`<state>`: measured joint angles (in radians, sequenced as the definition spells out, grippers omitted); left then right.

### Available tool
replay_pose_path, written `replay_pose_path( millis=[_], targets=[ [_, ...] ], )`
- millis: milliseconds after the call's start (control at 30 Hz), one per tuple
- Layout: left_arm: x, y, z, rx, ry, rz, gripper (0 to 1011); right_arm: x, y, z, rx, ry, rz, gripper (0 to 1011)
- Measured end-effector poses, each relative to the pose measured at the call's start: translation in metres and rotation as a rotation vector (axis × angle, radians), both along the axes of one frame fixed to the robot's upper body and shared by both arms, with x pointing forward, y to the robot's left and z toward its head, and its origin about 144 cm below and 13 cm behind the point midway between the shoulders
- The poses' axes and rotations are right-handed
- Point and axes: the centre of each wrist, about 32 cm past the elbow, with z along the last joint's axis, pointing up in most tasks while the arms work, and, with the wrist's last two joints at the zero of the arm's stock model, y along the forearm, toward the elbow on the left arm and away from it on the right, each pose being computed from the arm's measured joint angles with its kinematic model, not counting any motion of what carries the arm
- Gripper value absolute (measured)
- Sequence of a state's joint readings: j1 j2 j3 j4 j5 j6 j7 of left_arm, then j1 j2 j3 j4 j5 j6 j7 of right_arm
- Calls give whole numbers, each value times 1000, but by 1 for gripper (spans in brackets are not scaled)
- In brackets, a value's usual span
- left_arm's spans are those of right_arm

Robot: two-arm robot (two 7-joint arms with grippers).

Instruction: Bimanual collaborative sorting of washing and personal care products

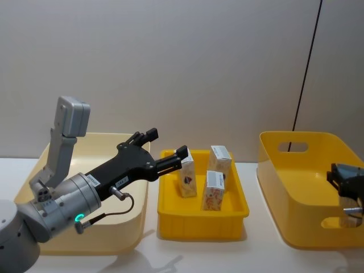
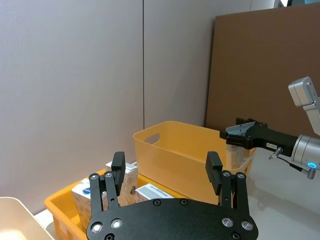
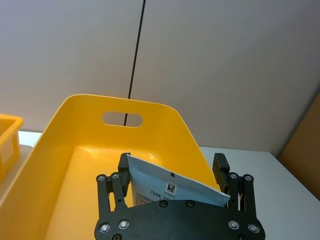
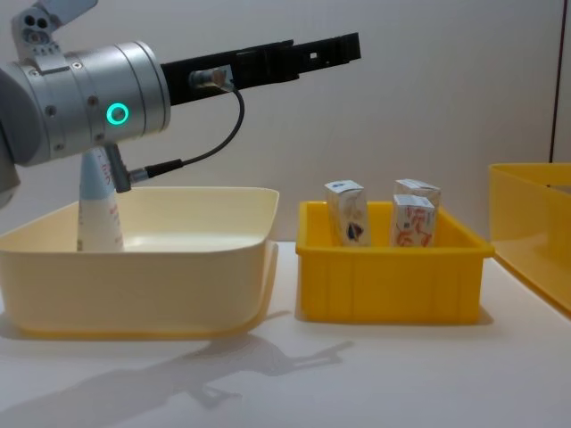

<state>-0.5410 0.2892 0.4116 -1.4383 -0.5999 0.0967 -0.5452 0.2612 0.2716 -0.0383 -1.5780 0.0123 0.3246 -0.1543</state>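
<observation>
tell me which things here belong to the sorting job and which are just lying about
Job: three small cartons; pale-blue tube between the right claw's open fingers; second tube, standing upright; left claw, open.
Just containers: yellow tray holding the cartons; cream tub holding the second tube; large yellow bin.

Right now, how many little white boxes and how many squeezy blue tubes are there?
Small white printed cardboard cartons: 3, in the yellow plastic tray.
Pale-blue squeeze tubes: 2, one standing in the cream tub, one between the right gripper's open fingers.
Total: 5.
</observation>
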Motion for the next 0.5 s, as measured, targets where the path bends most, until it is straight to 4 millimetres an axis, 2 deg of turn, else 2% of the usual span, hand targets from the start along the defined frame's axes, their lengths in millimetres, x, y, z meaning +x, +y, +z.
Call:
replay_pose_path(
  millis=[500],
  targets=[
    [0,0,0,0,0,0,1000,3,5,4,15,-15,33,1001]
  ],
)
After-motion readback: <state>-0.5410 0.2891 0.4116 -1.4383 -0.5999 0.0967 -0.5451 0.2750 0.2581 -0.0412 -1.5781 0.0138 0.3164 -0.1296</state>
